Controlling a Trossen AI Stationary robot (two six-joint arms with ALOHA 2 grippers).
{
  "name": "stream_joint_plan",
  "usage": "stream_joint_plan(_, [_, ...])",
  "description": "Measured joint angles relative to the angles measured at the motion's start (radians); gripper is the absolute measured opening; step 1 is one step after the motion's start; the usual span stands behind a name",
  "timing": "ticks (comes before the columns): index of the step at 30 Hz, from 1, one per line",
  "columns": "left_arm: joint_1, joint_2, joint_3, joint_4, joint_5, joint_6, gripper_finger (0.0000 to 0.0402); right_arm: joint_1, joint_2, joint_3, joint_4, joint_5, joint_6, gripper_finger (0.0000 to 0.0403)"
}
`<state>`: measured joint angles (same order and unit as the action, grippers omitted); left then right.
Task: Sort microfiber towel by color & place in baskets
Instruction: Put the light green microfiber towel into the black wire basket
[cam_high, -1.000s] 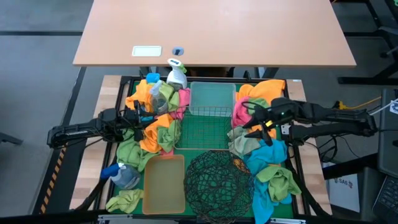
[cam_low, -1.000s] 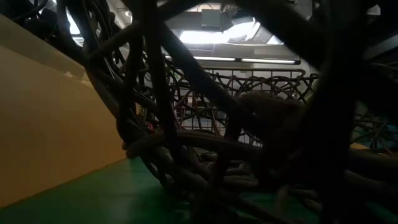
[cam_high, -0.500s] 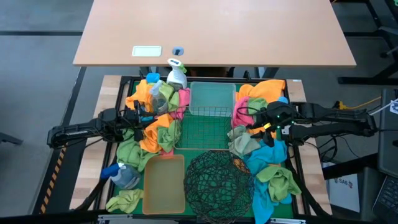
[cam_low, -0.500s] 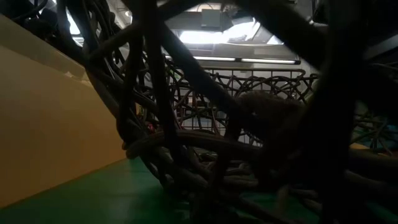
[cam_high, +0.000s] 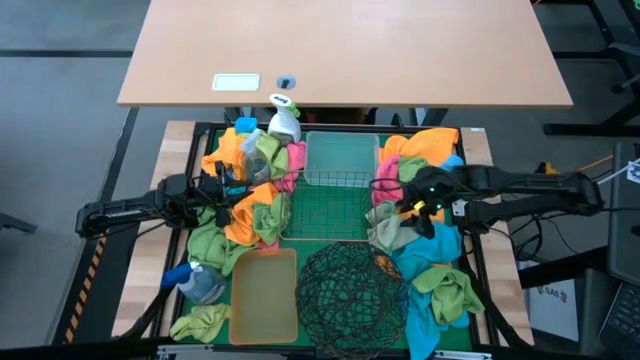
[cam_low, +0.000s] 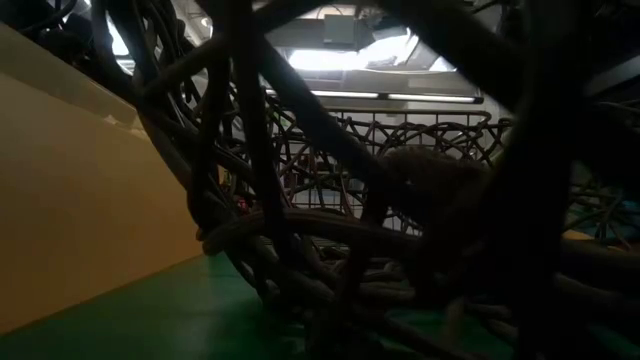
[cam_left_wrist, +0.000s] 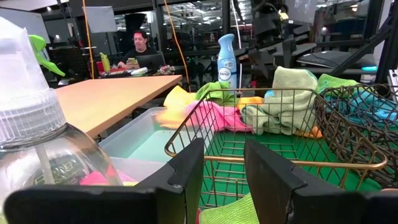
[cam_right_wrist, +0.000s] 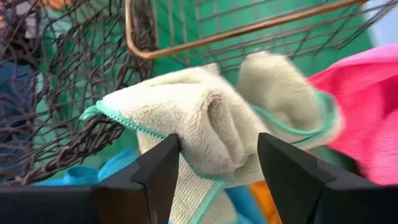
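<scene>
Green mat in front of the desk (cam_high: 330, 215), crowded with microfiber towels in two heaps: a left heap (cam_high: 245, 205) of orange, green and pink along the left edge, and a right heap (cam_high: 430, 265) of orange, pink, blue and green along the right edge. Between the heaps, four baskets: a clear bin (cam_high: 342, 158) by the far edge, a copper-rimmed wire basket (cam_high: 300, 222) in the middle, and a tan bin (cam_high: 264, 295) and a round black basket (cam_high: 350, 290) by the near edge. Held almost nothing so far, bar a brownish lump (cam_low: 430, 185) in the round one, too dim to name.

Right jaws low over the right heap, spread wide, one on each side of a pale sage towel (cam_right_wrist: 205, 118), not yet pinching it. Touched on one side by a pink towel (cam_right_wrist: 364, 93). Left jaws over the left heap beside a spray bottle (cam_left_wrist: 37, 124), parted, nothing seen between them.

Judged as the grasp of one pick, with nearly all the sorting left. Called next for closing on the sage fold alone, lifting it free of the pink, then carrying it to a basket; could not tell which one served green.
</scene>
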<state>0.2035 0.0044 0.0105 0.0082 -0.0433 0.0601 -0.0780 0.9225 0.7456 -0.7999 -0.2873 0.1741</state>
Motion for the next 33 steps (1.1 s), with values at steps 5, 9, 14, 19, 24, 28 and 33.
stream_joint_plan(5, [0.0,0.0,0.0,0.0,0.0,0.0,0.011,0.0,0.067,0.0,0.045,-0.046,-0.039,0.0216])
stream_joint_plan(9, [0.0,0.0,0.0,0.0,0.0,0.0,0.011,0.0,0.097,0.0,0.056,-0.046,-0.055,0.0206])
stream_joint_plan(14, [0.0,0.0,0.0,0.0,0.0,0.0,0.011,0.0,0.093,0.0,0.058,-0.046,-0.056,0.0138])
stream_joint_plan(19, [0.0,0.0,0.0,0.0,0.0,0.0,0.011,0.0,0.087,0.0,0.071,-0.046,-0.056,0.0029])
stream_joint_plan(24, [0.0,0.0,0.0,0.0,0.0,0.0,0.011,0.0,0.087,0.0,0.076,-0.046,-0.051,0.0027])
stream_joint_plan(28, [0.0,0.0,0.0,0.0,0.0,0.0,0.011,0.0,0.086,0.0,0.076,-0.046,-0.051,0.0033])
stream_joint_plan(33, [0.0,0.0,0.0,0.0,0.0,0.0,0.011,0.0,0.087,0.007,0.062,-0.046,-0.05,0.0007])
